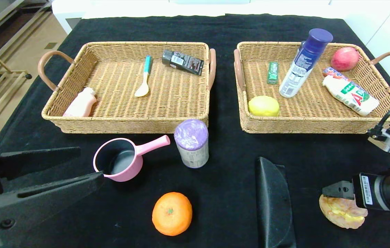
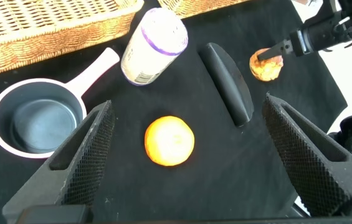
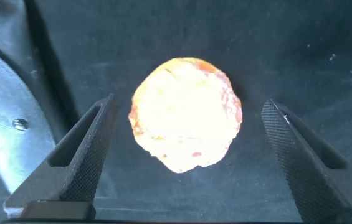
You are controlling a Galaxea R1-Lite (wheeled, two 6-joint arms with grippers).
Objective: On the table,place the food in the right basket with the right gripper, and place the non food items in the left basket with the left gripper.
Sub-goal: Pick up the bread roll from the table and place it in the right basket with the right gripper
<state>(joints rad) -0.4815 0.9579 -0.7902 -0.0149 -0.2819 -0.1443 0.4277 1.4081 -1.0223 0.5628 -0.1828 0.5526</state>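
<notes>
The tan bun with yellow cream (image 3: 185, 115) lies on the black-draped desk (image 1: 222, 165) directly beneath the right tool (image 3: 185, 140), between its spread fingers; left tool (image 2: 185, 149) gapes idle.

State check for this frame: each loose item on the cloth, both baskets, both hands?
Bun: on the table, between the open right hand's fingers, not gripped.
Orange: on the table, untouched.
Saucepan: upright, empty.
Canister: upright, lid on.
Pouch: lying flat on the table.
Left basket: holds three items.
Right basket: holds six items, blue-capped bottle standing.
Left hand: open, above the table.
</notes>
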